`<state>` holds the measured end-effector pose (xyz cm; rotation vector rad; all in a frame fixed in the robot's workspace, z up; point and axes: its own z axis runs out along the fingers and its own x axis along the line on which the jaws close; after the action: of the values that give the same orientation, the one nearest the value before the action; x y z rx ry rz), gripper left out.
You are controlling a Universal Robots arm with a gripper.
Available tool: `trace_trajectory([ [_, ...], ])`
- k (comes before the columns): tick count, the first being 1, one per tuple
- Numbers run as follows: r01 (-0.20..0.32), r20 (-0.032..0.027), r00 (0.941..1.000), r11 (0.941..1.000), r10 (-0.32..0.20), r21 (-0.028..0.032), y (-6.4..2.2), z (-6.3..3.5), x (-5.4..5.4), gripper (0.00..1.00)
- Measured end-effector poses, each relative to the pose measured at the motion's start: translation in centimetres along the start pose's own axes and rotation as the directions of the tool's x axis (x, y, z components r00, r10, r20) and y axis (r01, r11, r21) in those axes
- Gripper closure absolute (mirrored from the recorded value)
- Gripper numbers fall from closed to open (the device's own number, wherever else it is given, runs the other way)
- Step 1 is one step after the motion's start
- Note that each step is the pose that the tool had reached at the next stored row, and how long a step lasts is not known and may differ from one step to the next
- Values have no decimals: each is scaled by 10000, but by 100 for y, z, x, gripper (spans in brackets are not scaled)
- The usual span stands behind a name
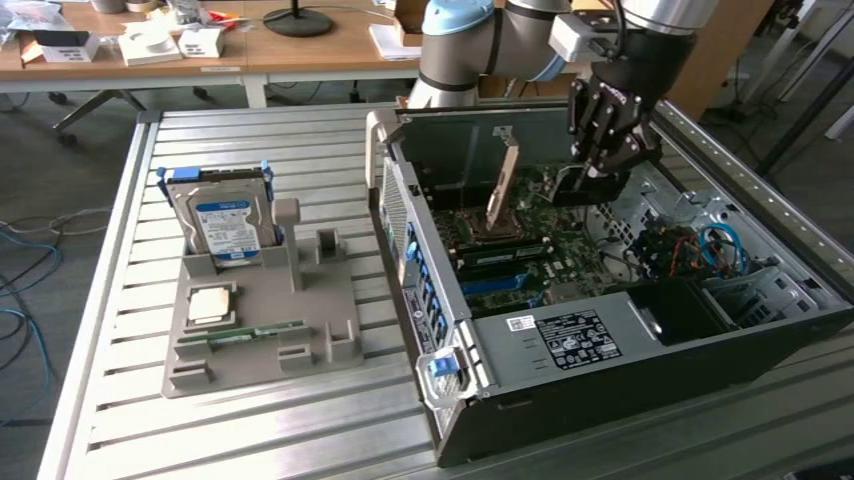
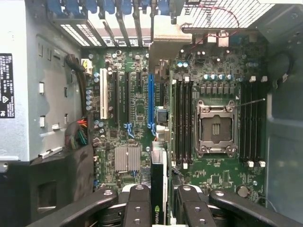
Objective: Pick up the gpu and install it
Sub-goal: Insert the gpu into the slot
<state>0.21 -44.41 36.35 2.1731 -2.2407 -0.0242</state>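
One gpu [image 2: 159,178] edge-on within the claw [image 2: 161,210]

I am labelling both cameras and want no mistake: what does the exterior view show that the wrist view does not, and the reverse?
From the exterior view: the grey holder beside the computer case, with the hard drive standing in it and the memory stick lying flat. From the wrist view: the gpu, edge-on, clamped between the fingers, and a silver heatsink. From both: the hand inside the open computer case, above the motherboard.
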Motion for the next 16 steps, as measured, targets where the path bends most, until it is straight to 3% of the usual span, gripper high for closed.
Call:
trace_trajectory([
  [6,-2,-2,10000,10000,2,-1,6,34,0,74],
  [13,-1,-1,10000,10000,1,1,121,43,3,74],
  [16,0,-1,10000,10000,0,2,124,44,3,74],
])
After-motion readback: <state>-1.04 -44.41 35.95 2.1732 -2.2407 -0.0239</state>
